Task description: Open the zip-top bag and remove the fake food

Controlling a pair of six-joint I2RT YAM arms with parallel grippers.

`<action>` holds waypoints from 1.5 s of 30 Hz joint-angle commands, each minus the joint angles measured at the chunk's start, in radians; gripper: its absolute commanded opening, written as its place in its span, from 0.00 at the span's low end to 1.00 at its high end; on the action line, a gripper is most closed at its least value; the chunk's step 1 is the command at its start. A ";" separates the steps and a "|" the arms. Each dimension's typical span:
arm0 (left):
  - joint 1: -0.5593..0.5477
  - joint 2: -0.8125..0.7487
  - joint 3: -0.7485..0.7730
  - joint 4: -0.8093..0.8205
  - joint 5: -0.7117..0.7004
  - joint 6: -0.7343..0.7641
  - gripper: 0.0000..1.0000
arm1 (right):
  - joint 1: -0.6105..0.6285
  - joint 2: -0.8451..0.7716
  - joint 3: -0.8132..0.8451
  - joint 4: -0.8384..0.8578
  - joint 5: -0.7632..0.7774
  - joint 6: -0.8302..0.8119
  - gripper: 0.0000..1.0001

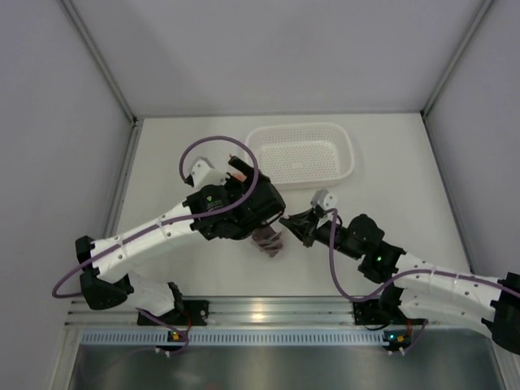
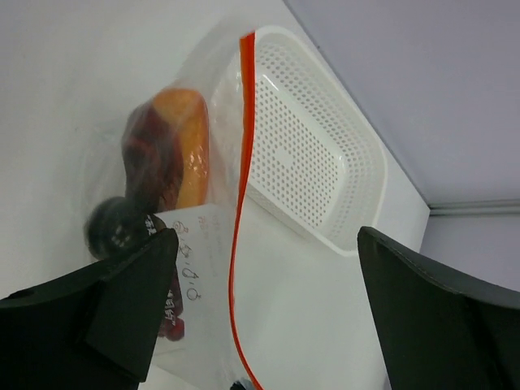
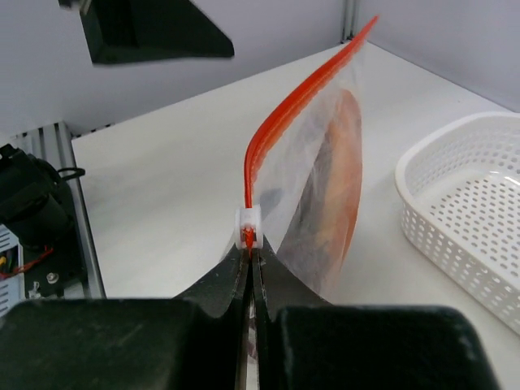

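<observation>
Zip-top bag (image 3: 321, 175) was found between the two grippers, near the middle of the table (image 1: 162, 171) and just short of the white basket (image 1: 341, 166). It was held edge-up, with the orange-red zip strip (image 3: 272, 122) running up and away from the right wrist camera. Whether the lower edge rested on the table could not be told.

Right gripper (image 3: 250, 272) was pinched shut on the strip end, just below the small white slider (image 3: 248, 226). Left gripper (image 2: 266, 237) was spread wide, the fingers (image 2: 130, 301) well apart with the bag between them and nothing clamped.

Fake food (image 2: 175, 154) was seen inside, through the clear film: an orange-and-maroon piece, a dark round fruit (image 2: 114, 227) and something dark red low down, blurred.

The strip looked mostly sealed, so opening was judged not done and nothing was out.

The bag was judged light, soft and crinkly, and likely slippery, with the film folding under any push. The toys were judged light and firm, and free to shift inside. Best holds were judged to be the stiffer zip strip or the slider for one side, and the film just below the strip for the other, so the slider can be drawn along. Grabbing mid-film was judged likely to pinch the toys or slip.
</observation>
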 commanded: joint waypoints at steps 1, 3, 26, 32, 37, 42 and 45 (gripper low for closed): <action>-0.001 -0.041 0.102 0.016 -0.137 0.330 0.99 | 0.013 -0.064 0.065 -0.094 -0.007 -0.049 0.00; -0.002 -0.066 0.110 0.083 -0.194 0.488 0.99 | 0.013 -0.108 0.071 -0.128 -0.005 -0.055 0.00; 0.363 -0.288 -0.269 1.167 1.623 2.083 0.99 | 0.008 -0.193 0.350 -0.695 0.003 -0.241 0.00; 0.472 -0.281 -0.268 1.101 1.996 2.209 0.97 | 0.005 -0.082 0.516 -0.803 -0.042 -0.345 0.00; 0.582 -0.193 -0.249 1.085 2.248 2.179 0.98 | -0.001 -0.064 0.537 -0.817 -0.034 -0.365 0.00; 0.582 -0.121 -0.243 1.085 2.352 2.160 0.93 | -0.007 -0.061 0.516 -0.818 -0.041 -0.367 0.00; 0.572 -0.081 -0.225 1.085 2.348 2.139 0.90 | -0.010 -0.058 0.510 -0.807 -0.039 -0.359 0.00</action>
